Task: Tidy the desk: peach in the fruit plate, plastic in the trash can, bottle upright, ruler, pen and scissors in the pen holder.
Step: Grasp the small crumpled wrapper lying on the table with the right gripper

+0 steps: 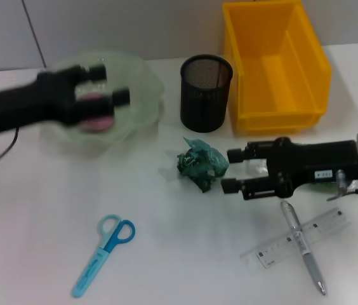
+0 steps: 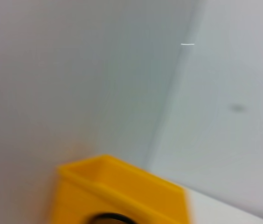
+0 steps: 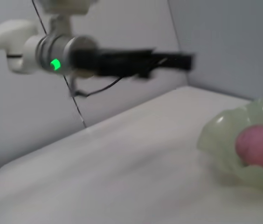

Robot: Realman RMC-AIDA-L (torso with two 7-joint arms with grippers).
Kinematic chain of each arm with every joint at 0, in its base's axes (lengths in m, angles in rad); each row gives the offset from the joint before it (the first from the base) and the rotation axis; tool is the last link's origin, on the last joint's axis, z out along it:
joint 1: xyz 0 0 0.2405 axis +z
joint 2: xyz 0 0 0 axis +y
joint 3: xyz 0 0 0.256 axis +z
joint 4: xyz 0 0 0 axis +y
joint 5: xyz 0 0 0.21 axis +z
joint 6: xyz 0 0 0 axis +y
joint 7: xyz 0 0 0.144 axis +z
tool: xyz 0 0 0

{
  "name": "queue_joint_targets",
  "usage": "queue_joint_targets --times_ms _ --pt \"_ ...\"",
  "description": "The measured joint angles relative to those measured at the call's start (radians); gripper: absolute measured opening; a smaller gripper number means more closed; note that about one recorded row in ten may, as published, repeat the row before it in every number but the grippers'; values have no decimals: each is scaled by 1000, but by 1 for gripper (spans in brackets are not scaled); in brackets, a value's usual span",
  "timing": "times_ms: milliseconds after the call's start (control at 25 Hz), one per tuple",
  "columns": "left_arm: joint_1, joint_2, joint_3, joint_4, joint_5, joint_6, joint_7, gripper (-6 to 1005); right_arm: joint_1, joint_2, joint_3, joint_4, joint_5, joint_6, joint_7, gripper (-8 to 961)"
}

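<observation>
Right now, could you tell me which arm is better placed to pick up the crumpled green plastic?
The right arm. Its open claw sits just beside the crumpled green plastic, facing it, while the left claw hangs over the pale-green scalloped fruit plate, farther away.

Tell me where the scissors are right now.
In the head view, the scissors lie flat on the desk's near left, apart from everything, left of the crossed ruler and pen.
</observation>
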Motion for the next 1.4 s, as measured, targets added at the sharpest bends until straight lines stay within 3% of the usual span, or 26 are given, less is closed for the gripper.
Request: queue_joint_targets --times_ms 160,320,520,560,600,680,760,880,960,1400 --pt "68 19 9 -18 19 165 29 842 17 0 15 -62 0 -16 69 739" --pt "138 20 10 -36 59 185 99 842 59 -5 -18 -135 -20 -16 184 740" --pt "181 28 7 -79 88 201 161 842 179 -8 -127 -276 -150 -9 422 740" --pt "184 30 9 -91 102 204 172 842 238 -6 -154 -300 -223 -9 481 740" --pt "184 30 9 -91 102 204 172 842 238 -6 -154 -300 -223 -9 481 740" --pt "185 28 10 -96 120 205 174 842 287 1 -172 -308 -302 -2 523 740" --pt "185 20 9 -97 144 203 175 842 343 27 -194 -319 -431 39 563 740" --pt "184 15 5 -97 153 200 175 842 357 44 -220 -331 -495 81 582 740" --pt "183 13 1 -97 156 200 175 842 360 52 -308 -335 -526 147 616 740" --pt "176 17 -2 -97 156 194 166 841 352 56 -486 -232 -518 315 637 739"
